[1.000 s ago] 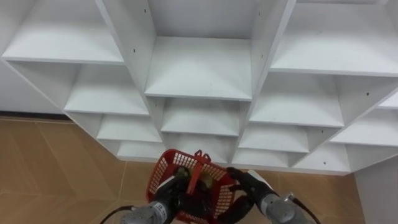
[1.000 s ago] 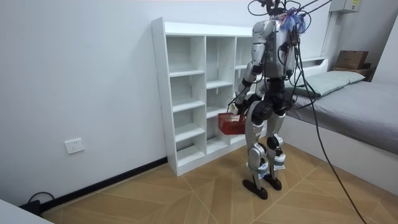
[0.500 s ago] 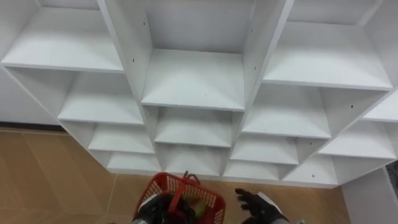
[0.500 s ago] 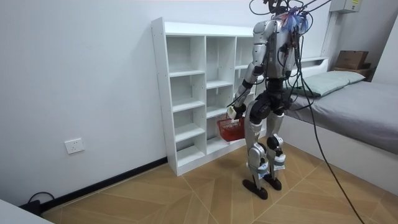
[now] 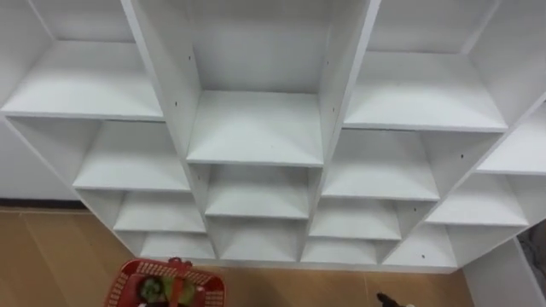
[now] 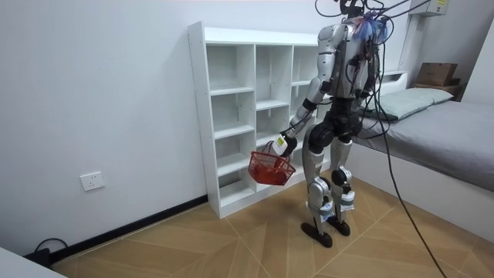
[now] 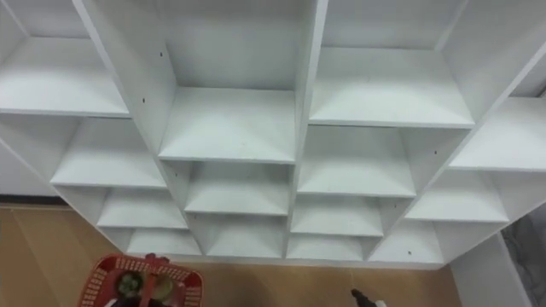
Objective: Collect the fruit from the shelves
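Observation:
A red mesh basket [image 5: 128, 286] hangs low at my left, in front of the white closet [image 5: 256, 128]. Greenish fruit [image 5: 153, 290] lies inside it. In the room view my left hand [image 6: 283, 143] is curled round the basket's handle, and the basket [image 6: 270, 167] dangles below it, held out toward the closet [image 6: 231, 93]. Every closet compartment I can see holds nothing. A dark tip of my right hand [image 5: 388, 300] pokes in at the bottom edge, right of the basket and apart from it. In the right eye view the basket [image 7: 141, 288] and the right hand [image 7: 365, 298] stand the same way.
I stand upright on the wood floor [image 6: 231, 247], close to the closet's right half. A bed [image 6: 440, 116] lies behind me at the room view's right, with a cardboard box [image 6: 436, 73] beyond it. A wall socket [image 6: 91, 181] sits low on the wall.
My left arm has swung the basket out to my left, away from my body. The right hand has moved sideways, almost out of sight. The eye views have shifted.

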